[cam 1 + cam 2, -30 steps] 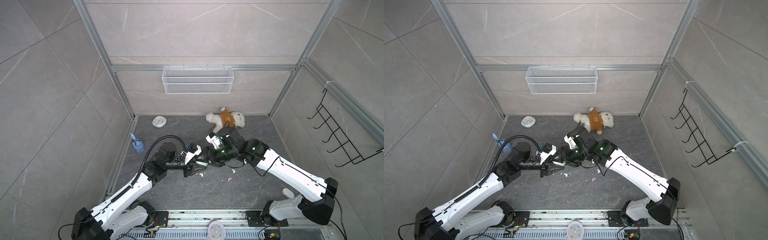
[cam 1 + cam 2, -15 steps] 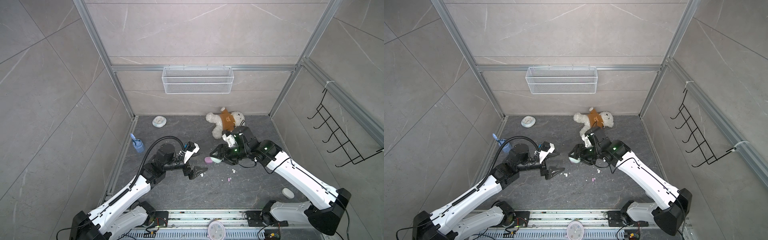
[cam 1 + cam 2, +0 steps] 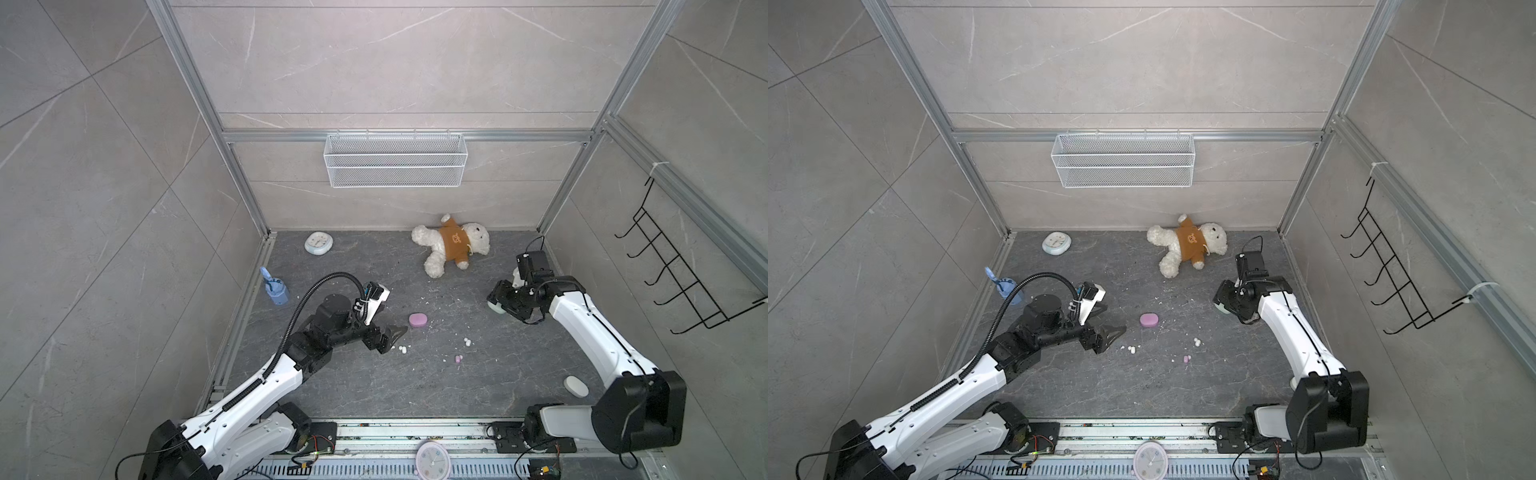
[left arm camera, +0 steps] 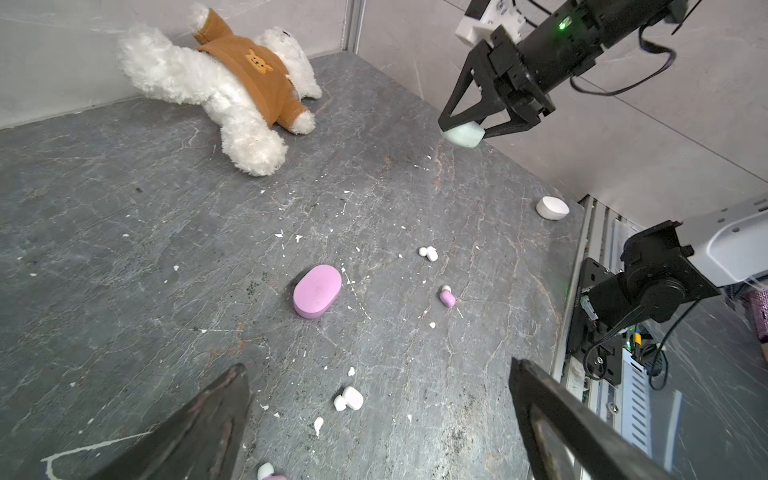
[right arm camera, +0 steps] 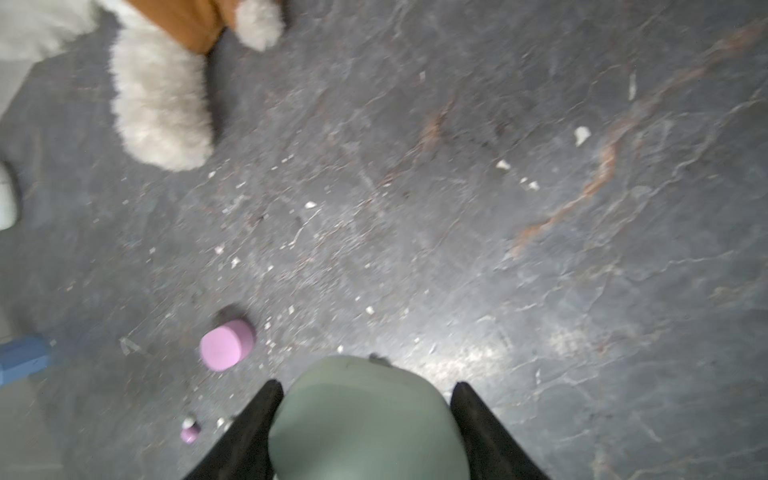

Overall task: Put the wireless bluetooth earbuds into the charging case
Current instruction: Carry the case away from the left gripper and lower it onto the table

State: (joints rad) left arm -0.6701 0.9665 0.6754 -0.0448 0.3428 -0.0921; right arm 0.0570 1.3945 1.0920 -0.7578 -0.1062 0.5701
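Left gripper [image 3: 395, 340]: jaws wide apart, low over the bench [image 3: 332, 395]. Right gripper [image 3: 498, 301]: clamped on mint charging case [image 4: 463, 135], apparently lifted clear. Earbuds [image 3: 402, 349], white and pink, lie loose on the bench near pink case [image 3: 418, 320].

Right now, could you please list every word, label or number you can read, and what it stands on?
No text is readable.
Pale clock by the back wall: dial too small to read.
Pink clock at the front rail: likewise.
Teddy bear: sweater emblem is a picture, no words.
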